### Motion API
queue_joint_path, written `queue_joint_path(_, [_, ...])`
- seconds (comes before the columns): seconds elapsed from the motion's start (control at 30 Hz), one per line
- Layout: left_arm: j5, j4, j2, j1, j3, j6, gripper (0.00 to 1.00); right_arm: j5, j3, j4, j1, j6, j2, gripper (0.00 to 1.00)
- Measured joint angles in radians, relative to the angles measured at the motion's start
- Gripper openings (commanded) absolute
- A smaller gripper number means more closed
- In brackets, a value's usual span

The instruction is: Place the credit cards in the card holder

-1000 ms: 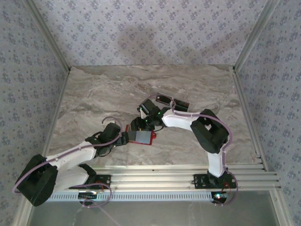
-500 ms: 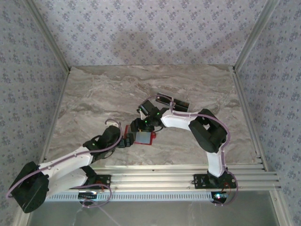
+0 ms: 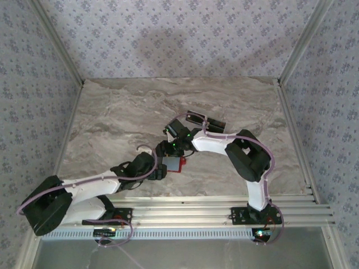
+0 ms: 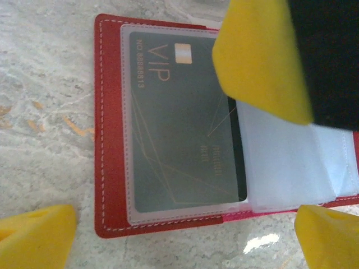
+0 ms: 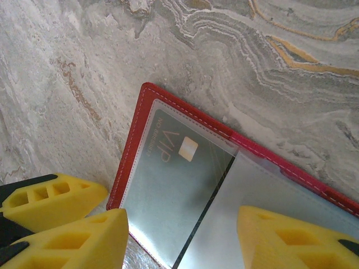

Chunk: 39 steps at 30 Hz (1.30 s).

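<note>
The card holder (image 4: 109, 185) is lying open on the marble tabletop (image 4: 45, 101), with a dark VIP credit card (image 4: 179, 140) sitting in its clear sleeve. My left jaws are gaping wide just over it, gripping nothing. My right jaws are standing half open, one finger (image 4: 261, 56) resting on the neighbouring sleeves.

card holder (image 4: 109, 168): red stitched leather; sleeves (image 4: 280, 162): glossy clear plastic; table (image 4: 45, 112): marbled
</note>
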Motion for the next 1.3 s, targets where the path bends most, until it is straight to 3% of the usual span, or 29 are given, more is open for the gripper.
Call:
queue_joint_path(0.8, [-0.071, 0.028, 0.085, -0.013, 0.034, -0.005, 1.00, -0.010, 0.000, 0.002, -0.001, 0.001, -0.003, 0.56])
queue_joint_path(1.3, [-0.093, 0.021, 0.084, -0.013, 0.033, -0.016, 1.00, 0.112, -0.152, 0.015, 0.002, 0.053, -0.171, 0.57])
